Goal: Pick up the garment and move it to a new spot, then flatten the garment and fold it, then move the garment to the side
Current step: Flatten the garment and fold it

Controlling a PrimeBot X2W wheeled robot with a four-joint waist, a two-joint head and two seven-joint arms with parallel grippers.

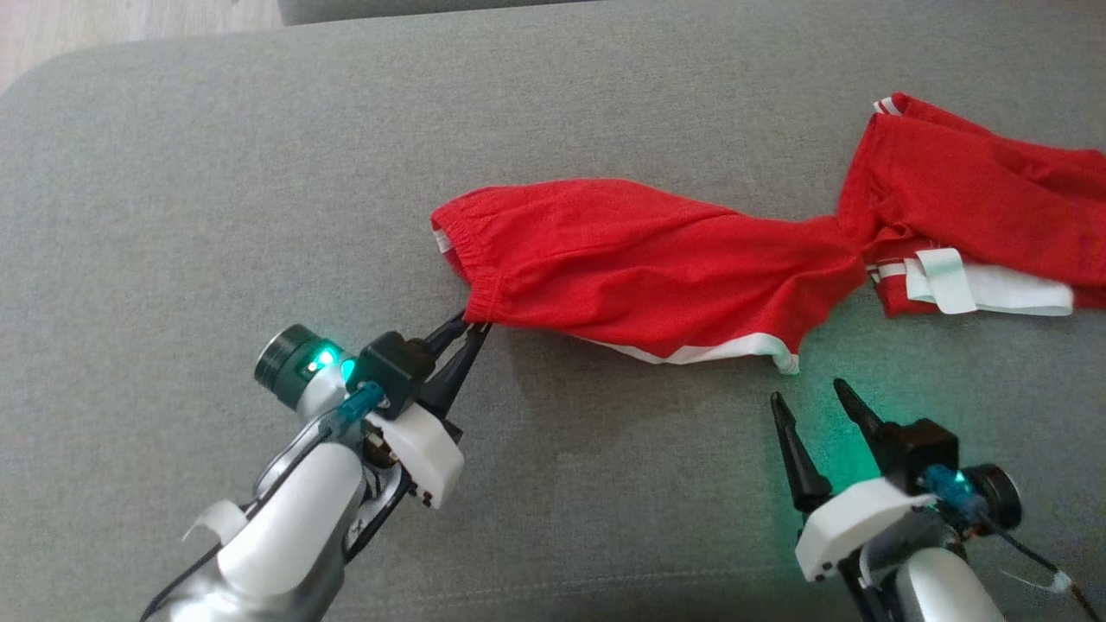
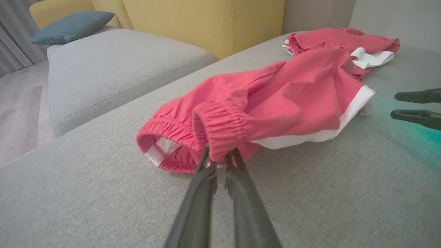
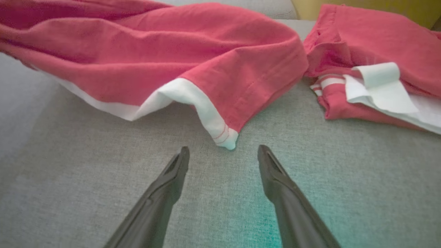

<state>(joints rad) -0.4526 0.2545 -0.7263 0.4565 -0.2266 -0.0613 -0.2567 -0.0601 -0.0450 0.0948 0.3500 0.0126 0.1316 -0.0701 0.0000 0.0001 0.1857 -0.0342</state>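
The garment (image 1: 657, 268) is a pair of red shorts with white trim, stretched across the grey cushion (image 1: 216, 190). My left gripper (image 1: 473, 326) is shut on the elastic waistband corner at the garment's lower left, seen close in the left wrist view as red gathered cloth (image 2: 224, 137) pinched at the gripper (image 2: 220, 162). One leg's white hem corner (image 3: 225, 137) lies just ahead of my right gripper (image 3: 223, 151), which stands open above the cushion, a short way below the hem (image 1: 782, 354) in the head view (image 1: 806, 393). Another garment lies folded at the right.
The grey cushion (image 2: 86, 193) spreads wide to the left and front of the garment. Beyond it in the left wrist view stand another grey seat (image 2: 113, 65), a blue pillow (image 2: 70, 26), a yellow backrest (image 2: 206, 20) and wooden floor (image 2: 20, 113).
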